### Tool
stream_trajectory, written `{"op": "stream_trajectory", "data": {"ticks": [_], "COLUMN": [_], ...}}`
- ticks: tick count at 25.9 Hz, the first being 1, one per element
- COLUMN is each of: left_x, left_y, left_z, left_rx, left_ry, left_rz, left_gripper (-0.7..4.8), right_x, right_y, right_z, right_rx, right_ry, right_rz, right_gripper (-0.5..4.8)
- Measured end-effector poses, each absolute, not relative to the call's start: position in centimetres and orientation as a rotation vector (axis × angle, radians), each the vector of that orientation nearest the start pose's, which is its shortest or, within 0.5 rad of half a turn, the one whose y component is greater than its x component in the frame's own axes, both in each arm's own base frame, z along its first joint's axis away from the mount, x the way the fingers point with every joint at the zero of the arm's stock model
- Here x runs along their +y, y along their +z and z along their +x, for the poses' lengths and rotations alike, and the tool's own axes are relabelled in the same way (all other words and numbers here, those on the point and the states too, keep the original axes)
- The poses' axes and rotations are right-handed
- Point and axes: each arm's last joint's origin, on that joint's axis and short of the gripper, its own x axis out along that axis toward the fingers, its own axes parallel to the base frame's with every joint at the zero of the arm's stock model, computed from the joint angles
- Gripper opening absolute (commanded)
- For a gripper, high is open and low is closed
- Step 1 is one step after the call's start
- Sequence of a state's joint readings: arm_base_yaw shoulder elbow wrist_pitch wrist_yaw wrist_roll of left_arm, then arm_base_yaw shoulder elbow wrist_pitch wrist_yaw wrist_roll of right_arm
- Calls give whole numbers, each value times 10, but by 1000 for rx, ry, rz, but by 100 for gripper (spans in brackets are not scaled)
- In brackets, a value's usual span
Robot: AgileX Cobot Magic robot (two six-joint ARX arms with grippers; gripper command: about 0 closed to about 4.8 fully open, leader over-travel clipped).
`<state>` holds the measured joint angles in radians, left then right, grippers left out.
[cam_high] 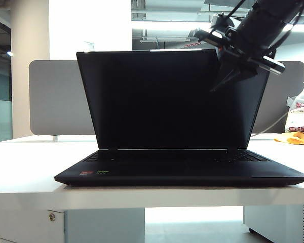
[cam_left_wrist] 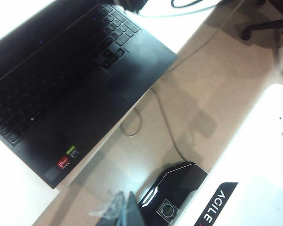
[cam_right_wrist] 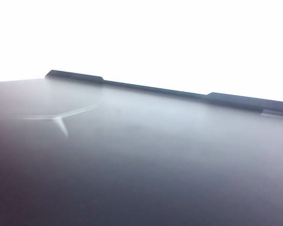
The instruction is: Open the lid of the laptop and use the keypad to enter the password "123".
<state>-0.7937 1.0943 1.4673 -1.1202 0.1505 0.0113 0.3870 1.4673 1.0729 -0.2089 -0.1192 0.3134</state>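
The black laptop [cam_high: 182, 172] sits on the white desk with its lid [cam_high: 157, 101] raised and the screen dark. My right gripper [cam_high: 216, 87] hangs before the lid's upper right part, fingers together and pointing down-left, holding nothing. The keypad [cam_high: 243, 157] lies well below it. The right wrist view holds only a dark matte panel [cam_right_wrist: 141, 169] with a faint Y-shaped mark [cam_right_wrist: 61, 120]; no fingers show there. In the left wrist view my left gripper [cam_left_wrist: 125, 209] is shut and empty over the floor, off the desk's front edge, with the keypad [cam_left_wrist: 118, 26] far from it.
A grey partition [cam_high: 55, 101] stands behind the laptop. A plastic bag and an orange cloth [cam_high: 299, 121] lie at the desk's right end. Below the desk edge are a loose cable [cam_left_wrist: 160, 113], the robot's black base [cam_left_wrist: 174, 188] and chair legs [cam_left_wrist: 269, 28].
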Motion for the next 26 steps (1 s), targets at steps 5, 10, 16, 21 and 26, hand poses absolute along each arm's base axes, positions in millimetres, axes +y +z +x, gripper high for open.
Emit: {"op": "stream_trajectory", "data": {"ticks": [5,10,16,21,26], "left_x": [-127,-126,-126,-126,-126], "left_y": [416,415,415,415,415], "left_z": [119,118,119,119,119], "left_rx": [754,768,767,765,765], "left_ry": [-900,-888,-861,-857,-857], "left_rz": [262,270,282,283,283], "left_gripper": [-5,-5,-5,-5,-5], "right_x": [133,141,136,130,128], "right_y": [284,289,297,300,301], "right_z": [325,348,360,362,361], "right_rx": [660,667,676,678,710], "right_ry": [407,416,433,430,494], "right_rz": [207,188,200,209,237], "right_gripper": [-2,-2,-2,-2,-2]}}
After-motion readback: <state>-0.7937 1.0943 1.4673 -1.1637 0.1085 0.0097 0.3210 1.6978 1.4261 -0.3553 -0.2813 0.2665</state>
